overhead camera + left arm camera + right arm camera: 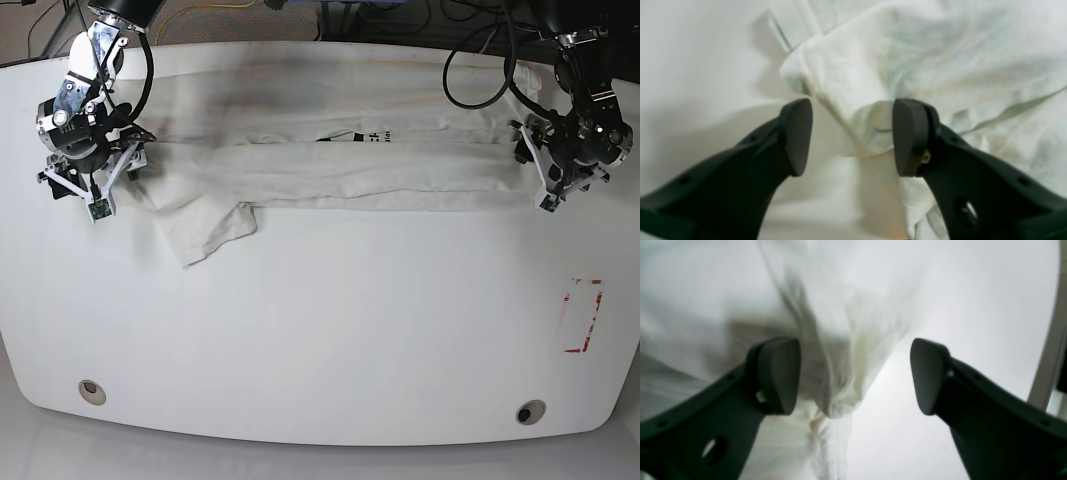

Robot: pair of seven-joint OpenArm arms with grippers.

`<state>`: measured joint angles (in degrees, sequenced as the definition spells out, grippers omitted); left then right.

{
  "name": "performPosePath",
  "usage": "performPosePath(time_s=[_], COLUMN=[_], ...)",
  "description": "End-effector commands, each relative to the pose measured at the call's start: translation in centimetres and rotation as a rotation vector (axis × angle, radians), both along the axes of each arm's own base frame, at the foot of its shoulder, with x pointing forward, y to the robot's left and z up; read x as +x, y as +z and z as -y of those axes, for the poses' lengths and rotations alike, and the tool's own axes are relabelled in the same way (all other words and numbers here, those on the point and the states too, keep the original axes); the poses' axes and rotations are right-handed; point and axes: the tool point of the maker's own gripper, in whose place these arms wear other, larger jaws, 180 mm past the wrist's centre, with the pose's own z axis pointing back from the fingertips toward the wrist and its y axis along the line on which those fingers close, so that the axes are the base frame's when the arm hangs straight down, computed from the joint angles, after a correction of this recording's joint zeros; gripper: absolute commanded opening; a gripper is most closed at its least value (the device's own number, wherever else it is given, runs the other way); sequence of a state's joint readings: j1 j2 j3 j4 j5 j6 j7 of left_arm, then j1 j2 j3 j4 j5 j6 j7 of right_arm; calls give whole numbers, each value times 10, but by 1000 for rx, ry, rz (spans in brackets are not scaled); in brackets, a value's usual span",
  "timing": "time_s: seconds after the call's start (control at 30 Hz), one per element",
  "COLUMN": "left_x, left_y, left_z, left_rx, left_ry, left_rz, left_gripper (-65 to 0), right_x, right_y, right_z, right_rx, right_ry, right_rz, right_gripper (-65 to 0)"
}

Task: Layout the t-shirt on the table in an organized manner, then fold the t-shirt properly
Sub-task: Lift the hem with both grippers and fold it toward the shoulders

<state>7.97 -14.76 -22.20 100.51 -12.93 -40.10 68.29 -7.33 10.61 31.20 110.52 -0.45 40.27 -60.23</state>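
— Fingers [796, 136] of left gripper [851, 136] wide apart, straddling a bunched corner of shirt [907, 66], clamping nothing.

— Same at right gripper [853, 375]: fingers [780, 373] wide, with a peak of cloth between them, nearer one pad, not pinched.

— And farther out?

— Shirt lying as a long creased band across far half of table [320, 330], stretched between both arms, doubled over, with one sleeve [205, 230] flopped toward the front.

— Risks from here?

— Could snag cloth on a pad while lifting away, dragging a corner and rumpling the band. Could catch several layers if closing on either bunch, leaving no clean spread. Probably skews the whole band if pulling one end alone.
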Motion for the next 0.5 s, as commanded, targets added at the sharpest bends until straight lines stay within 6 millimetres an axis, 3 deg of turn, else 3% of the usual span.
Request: performPosePath(time_s=[0.0,0.17,0.3,0.47], left_x=[14,18,19,20], left_y=[23,36,41,43], left_z=[-1,3,2,1], left_rx=[26,42,48,52], left_ry=[-21,-38,-39,-36], left_rz=[77,118,133,138], left_gripper=[-287,-287,-289,-290], right_x=[14,41,64,91], right_y=[17,32,33,16], right_z=[-7,-21,-34,-46], right_rx=[9,51,120,213], right_ry=[6,5,-1,2], right_rz=[76,155,186,158], right_gripper=[-160,-160,-160,-160])
